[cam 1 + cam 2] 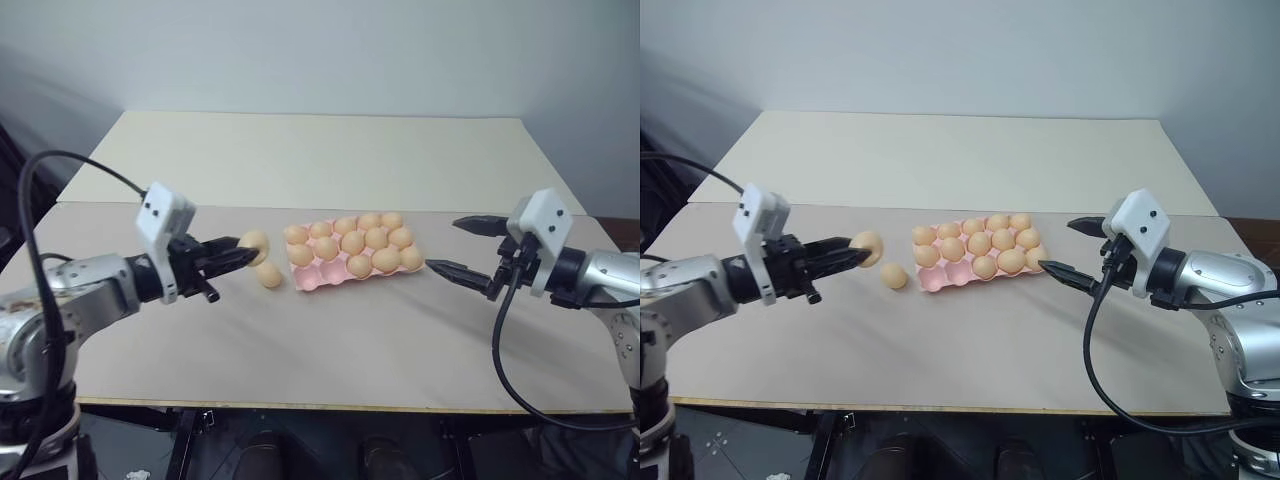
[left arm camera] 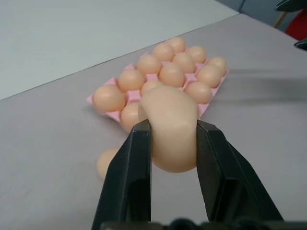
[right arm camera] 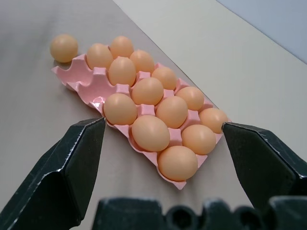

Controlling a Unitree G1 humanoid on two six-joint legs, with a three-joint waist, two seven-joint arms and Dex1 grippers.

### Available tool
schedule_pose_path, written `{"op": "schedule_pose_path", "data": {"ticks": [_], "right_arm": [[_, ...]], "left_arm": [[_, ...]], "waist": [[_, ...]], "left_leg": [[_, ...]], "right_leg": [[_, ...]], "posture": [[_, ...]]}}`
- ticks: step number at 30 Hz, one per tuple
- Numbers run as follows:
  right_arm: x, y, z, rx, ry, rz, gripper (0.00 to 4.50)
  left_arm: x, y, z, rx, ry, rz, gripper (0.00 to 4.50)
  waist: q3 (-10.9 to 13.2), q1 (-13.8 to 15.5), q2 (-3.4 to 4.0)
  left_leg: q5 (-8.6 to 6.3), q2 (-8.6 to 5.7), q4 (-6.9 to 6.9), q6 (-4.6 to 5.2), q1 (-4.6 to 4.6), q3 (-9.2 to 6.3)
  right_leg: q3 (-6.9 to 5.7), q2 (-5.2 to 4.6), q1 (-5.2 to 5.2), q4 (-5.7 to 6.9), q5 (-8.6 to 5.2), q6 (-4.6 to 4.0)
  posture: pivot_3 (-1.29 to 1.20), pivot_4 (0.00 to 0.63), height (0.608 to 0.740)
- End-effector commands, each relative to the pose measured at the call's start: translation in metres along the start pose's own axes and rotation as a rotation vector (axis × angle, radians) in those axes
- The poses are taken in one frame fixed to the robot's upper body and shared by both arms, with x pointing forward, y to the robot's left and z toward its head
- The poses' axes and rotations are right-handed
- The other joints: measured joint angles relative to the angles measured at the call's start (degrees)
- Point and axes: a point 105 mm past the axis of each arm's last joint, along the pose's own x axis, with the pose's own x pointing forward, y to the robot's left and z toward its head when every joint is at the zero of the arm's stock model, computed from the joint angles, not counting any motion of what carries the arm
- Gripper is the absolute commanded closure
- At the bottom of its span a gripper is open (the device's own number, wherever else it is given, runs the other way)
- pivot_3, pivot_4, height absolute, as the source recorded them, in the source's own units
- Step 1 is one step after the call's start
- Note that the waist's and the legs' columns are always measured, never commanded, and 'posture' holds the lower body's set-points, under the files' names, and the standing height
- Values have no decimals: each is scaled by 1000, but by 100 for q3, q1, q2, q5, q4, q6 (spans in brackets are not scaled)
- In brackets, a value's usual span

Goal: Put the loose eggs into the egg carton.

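Note:
The pink egg carton [image 1: 310, 280] lies at the middle of the table, most of its cups filled with tan eggs; the cups at its near left corner are bare. My left gripper [image 1: 250, 257] hovers just left of the carton, shut on one loose egg [image 2: 170, 129] and holding it above the table. A second loose egg [image 1: 270, 276] rests on the table below it, beside the carton's left edge. My right gripper [image 1: 445, 244] is open just right of the carton, nothing between its fingers [image 3: 72, 158].
The table is two pale boards with a seam [image 1: 120, 203] running across behind the carton. Its front edge [image 1: 330, 407] is near me. Black cables [image 1: 510, 360] loop off both arms.

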Motion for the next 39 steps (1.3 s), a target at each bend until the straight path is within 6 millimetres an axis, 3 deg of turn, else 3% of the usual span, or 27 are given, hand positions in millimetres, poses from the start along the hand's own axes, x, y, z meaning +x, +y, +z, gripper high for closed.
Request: {"op": "schedule_pose_path", "data": {"ticks": [1, 6, 12, 15, 22, 23, 26, 30, 35, 39], "right_arm": [[-4, -1, 16, -37, -47, -12, 0], [-1, -1, 20, -49, -58, -13, 0], [-3, 0, 22, -50, -67, -26, 0], [-4, -1, 22, -47, -68, -41, 0], [-5, -6, 26, -24, -85, -58, 0], [-5, -6, 26, -24, -85, -57, 0], [-5, -7, 26, -22, -86, -50, 0], [-3, -3, 25, -23, -88, -7, 0], [2, 2, 21, -10, -94, 65, 0], [4, 1, 17, -6, -89, 78, 0]], "left_arm": [[26, -8, 15, 45, -62, -86, 3345], [76, -15, 4, 61, 23, -159, 3345], [100, -12, -18, 104, 156, -176, 3345], [101, -15, -22, 108, 169, -197, 2574], [96, -10, -13, 142, 130, -178, 315], [90, -6, -7, 140, 111, -160, 32], [70, 7, 5, 150, 82, -106, 32], [18, 33, 13, 211, 26, -28, 32], [-55, 49, -13, 248, 7, 29, 32], [-74, 44, -34, 222, 8, 32, 32]], "waist": [[0, 3, 0], [0, 8, -1], [0, -31, -1], [0, -13, 0], [0, -1, -1], [0, -6, -1], [0, -38, 0], [-1, -116, 1], [0, -128, 1], [0, -60, 1]], "left_leg": [[0, 0, 1, 0, 1, 0], [0, -3, 2, 0, -4, -1], [1, -3, 1, 0, -5, -7], [1, -3, 3, 1, -6, -8], [1, -4, 4, 1, -11, -11], [1, -4, 4, 1, -11, -12], [1, -2, 4, 1, -11, -13], [1, 0, -1, 1, -6, -12], [0, 0, 0, 1, -6, -11], [0, 1, 0, 2, -7, -11]], "right_leg": [[0, 0, 1, 0, 0, 0], [-1, 0, 1, -2, 0, 1], [5, 6, -6, 1, 0, 1], [4, 6, -6, 1, 0, 1], [1, 5, -6, 0, 0, 1], [1, 5, -6, 0, 0, 1], [2, 6, -9, 2, 0, 1], [6, 7, -10, 2, 0, 1], [3, 4, -8, 0, 0, 1], [-3, 2, -8, 0, 0, 1]], "posture": [[0, 150, 740], [0, 150, 740], [0, 150, 740], [0, 150, 740], [0, 150, 740], [0, 150, 740], [0, 150, 740], [0, 150, 740], [0, 150, 740], [0, 150, 740]]}}
